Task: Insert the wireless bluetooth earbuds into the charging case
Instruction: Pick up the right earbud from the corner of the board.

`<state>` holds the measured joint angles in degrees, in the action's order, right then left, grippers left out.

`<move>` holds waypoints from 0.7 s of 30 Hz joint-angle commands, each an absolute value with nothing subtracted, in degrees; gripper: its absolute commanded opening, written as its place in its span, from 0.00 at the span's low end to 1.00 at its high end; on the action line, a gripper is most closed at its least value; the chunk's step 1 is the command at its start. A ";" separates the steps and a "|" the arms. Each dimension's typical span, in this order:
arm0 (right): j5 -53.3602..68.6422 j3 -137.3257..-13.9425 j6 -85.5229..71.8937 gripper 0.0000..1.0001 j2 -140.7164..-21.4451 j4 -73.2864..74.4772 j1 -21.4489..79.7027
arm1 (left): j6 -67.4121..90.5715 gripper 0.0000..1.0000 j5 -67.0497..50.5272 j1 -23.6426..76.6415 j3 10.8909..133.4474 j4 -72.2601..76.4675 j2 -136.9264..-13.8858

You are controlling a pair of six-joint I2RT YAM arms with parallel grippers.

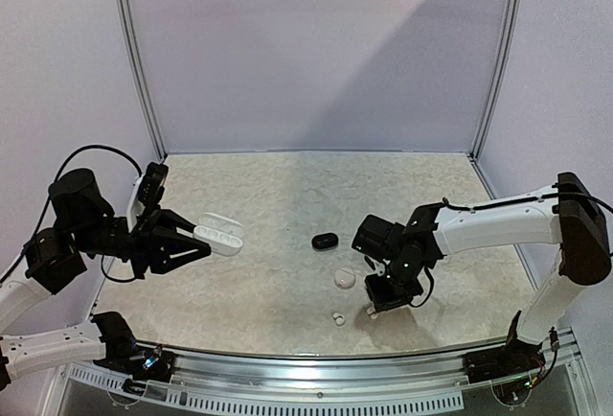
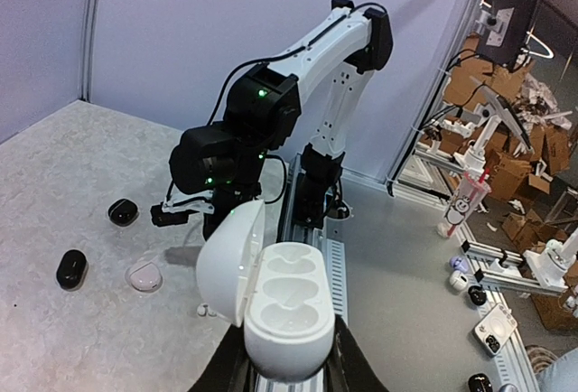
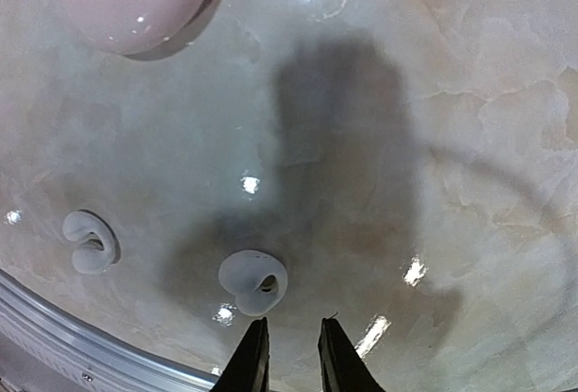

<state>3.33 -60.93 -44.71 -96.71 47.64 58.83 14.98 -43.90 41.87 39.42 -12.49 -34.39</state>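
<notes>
A marbled beige table (image 1: 287,196) is seen enclosed by pale lilac walls (image 1: 316,52) and slim metal posts (image 1: 134,52), with a metal rail (image 1: 316,363) along its near edge. Beyond the enclosure, at 2 o'clock in the left wrist view, cardboard boxes (image 2: 515,166) are stacked, and a cup (image 2: 465,200) marked with a drawn smiling face is stood among them.

At 9 o'clock on the table, an open white charging case (image 1: 218,234) is held off the surface, clamped by the left gripper (image 1: 199,239). Its lid is swung up and hollow wells are shown, none filled.

Near the table's centre a black case (image 1: 325,241) is laid, closed; a second black case (image 2: 123,212) is seen closer to the right arm. A closed pale pink case (image 1: 344,279) is set at 5 o'clock from the first black one.

The right gripper (image 3: 291,338) is lowered toward the table at 5 o'clock, its fingers drawn close with a narrow gap and nothing pinched. One white earbud (image 3: 254,282) is lying on the table just beyond the fingertips, at 11 o'clock from them. A second white earbud (image 3: 90,240) is lying at 9 o'clock from the first, well apart, near the rail.
</notes>
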 commanded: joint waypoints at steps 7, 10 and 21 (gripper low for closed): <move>4.13 -60.26 -43.27 0.20 -98.81 43.05 57.85 | 13.62 0.00 -44.21 41.22 40.64 -13.82 -33.86; 4.94 -60.27 -43.19 0.19 -99.60 42.00 57.84 | 13.19 0.00 -44.04 41.22 40.78 -14.15 -33.75; 6.32 -60.28 -42.63 0.20 -101.04 42.28 57.85 | 12.02 0.00 -44.03 41.22 41.13 -14.91 -33.84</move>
<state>5.13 -59.94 -43.20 -98.78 43.62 58.30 13.02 -43.94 41.87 39.92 -14.15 -34.06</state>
